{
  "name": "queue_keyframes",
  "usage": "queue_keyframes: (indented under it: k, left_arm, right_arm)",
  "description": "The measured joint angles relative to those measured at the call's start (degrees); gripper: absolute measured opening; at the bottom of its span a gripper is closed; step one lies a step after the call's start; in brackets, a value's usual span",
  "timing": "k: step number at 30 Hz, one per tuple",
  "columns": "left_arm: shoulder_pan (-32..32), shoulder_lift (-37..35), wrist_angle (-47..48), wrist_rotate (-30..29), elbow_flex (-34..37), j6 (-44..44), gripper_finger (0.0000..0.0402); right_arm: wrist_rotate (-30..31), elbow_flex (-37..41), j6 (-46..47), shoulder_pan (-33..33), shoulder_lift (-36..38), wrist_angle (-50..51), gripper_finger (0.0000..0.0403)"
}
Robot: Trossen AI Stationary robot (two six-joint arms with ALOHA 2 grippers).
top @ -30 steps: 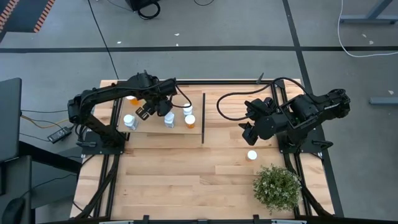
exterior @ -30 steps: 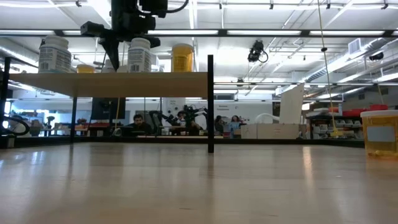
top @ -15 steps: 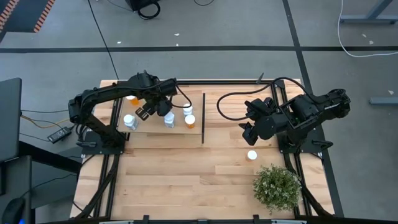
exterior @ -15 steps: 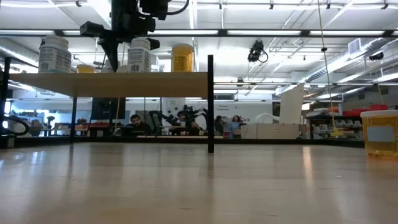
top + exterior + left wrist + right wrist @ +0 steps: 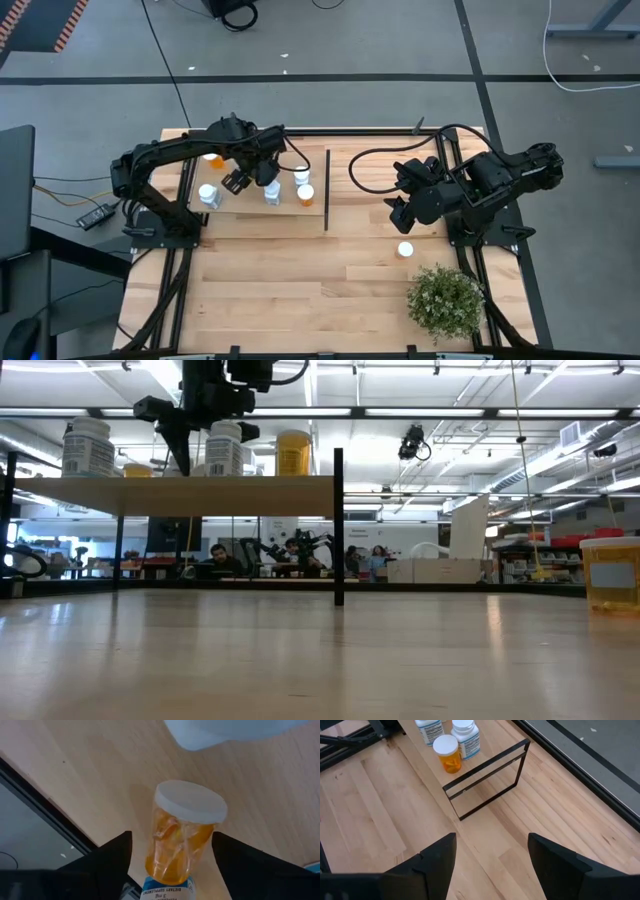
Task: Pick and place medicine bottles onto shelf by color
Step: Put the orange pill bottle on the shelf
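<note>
My left gripper (image 5: pixel 240 180) hangs over the raised light-wood shelf (image 5: pixel 250 212), pointing down, open. Its fingers stand on either side of an orange medicine bottle (image 5: pixel 182 835) with a white cap, which stands upright on the shelf board. Other bottles stand on the shelf: white ones (image 5: pixel 208 195) (image 5: pixel 272 192) (image 5: pixel 301 176) and orange ones (image 5: pixel 305 195) (image 5: pixel 213 158). My right gripper (image 5: pixel 400 207) waits open above the table, right of the shelf's black divider (image 5: pixel 327 190), with nothing between its fingers (image 5: pixel 437 865).
One white-capped bottle (image 5: pixel 405 250) stands alone on the tabletop below my right gripper. A bushy potted plant (image 5: pixel 445 300) sits at the near right corner. Bare planks (image 5: pixel 300 280) stretch across the near half of the table.
My left gripper has opened a little around the orange bottle without leaving its place over the shelf. The bottle stays upright on the board.
</note>
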State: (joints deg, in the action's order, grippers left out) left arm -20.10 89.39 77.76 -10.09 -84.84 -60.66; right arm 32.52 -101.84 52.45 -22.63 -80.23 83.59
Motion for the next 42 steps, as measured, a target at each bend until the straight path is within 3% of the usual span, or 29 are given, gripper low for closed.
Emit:
queue_keyframes:
  k: [7,24,30,35,42]
  left_arm:
    - [0.0,1.5,0.6,-0.1,0.0,0.3,0.0278]
    - [0.1,3.1,0.3,-0.1,0.0,6.1,0.0194]
    - [0.1,3.1,1.2,-0.2,-0.1,11.4,0.0197]
    - [0.1,3.1,2.7,-0.1,-3.2,15.4,0.0206]
    - [0.0,3.1,3.7,-0.1,-13.2,24.8,0.0199]
  right_arm:
    - [0.0,0.0,0.0,0.0,0.0,0.0,0.0253]
    - [0.0,0.0,0.0,0.0,0.0,0.0,0.0253]
    - [0.0,0.0,0.0,0.0,0.0,0.0,0.0253]
    - [0.0,0.0,0.0,0.0,0.0,0.0,0.0253]
    - [0.0,0.0,0.0,0.0,0.0,0.0,0.0253]
